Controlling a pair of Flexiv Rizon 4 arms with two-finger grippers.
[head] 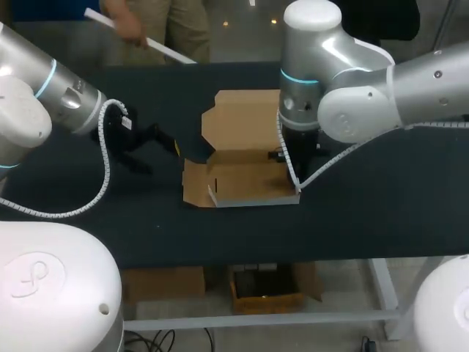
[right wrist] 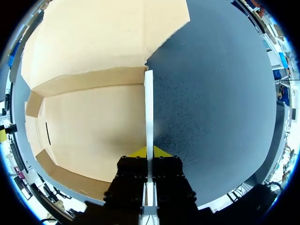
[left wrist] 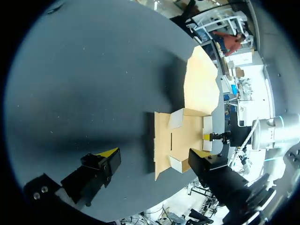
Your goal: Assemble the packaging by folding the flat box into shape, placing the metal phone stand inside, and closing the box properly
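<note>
Clearly the folding step was in hand: the brown cardboard box (head: 242,176) sat half-formed on the dark counter (head: 366,213), lid flap open. Right gripper (right wrist: 149,151) pinched the box's right wall; left gripper (head: 154,150) hung spread, left of box. Next, prob.: raise the left flap.

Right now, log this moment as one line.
box: partly folded, lid open | right gripper: shut on box's side wall | left gripper: open, holding nothing, left of box | phone stand: not seen
</note>
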